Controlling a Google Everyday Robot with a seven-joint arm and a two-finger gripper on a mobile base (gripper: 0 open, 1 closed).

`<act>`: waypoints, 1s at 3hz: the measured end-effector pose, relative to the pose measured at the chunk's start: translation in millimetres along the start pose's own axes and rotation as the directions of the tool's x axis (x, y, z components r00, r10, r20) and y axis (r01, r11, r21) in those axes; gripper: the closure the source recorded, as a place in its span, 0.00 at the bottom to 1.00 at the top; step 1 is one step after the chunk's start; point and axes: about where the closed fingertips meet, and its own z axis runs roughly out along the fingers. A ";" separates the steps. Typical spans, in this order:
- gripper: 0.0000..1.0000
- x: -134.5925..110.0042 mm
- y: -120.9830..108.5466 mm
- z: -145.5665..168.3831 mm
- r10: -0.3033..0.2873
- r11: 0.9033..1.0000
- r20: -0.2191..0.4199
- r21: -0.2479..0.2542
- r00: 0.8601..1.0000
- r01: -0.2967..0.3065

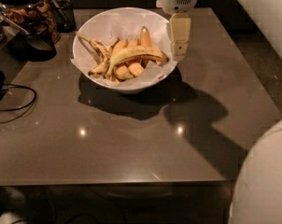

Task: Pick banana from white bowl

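The white bowl [87, 28] stands at the far middle of the brown table, lined with white paper. The banana [134, 54], long, curved and pale yellow with brown speckles, lies across the top of the pile in the bowl, its dark end toward the right rim. Shorter plump orange-yellow bananas [145, 35] and a thin black-spotted one [98, 47] lie under and beside it. My gripper [179, 48] hangs from its white wrist just above the bowl's right rim, right beside the banana's right end and not touching it. It holds nothing.
A dark glass jar [23, 4] and a black cup [62, 14] stand at the far left. A black cable [16, 102] loops on the table's left side. A white rounded part of the robot [267, 181] fills the lower right corner.
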 end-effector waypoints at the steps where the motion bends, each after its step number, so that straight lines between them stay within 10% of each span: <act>1: 0.01 -2.1 -7.1 12.8 0.052 0.998 0.003 -0.023 0.999 -0.052; 3: 0.38 -7.7 -16.7 24.9 0.150 0.987 0.021 -0.052 0.988 -0.149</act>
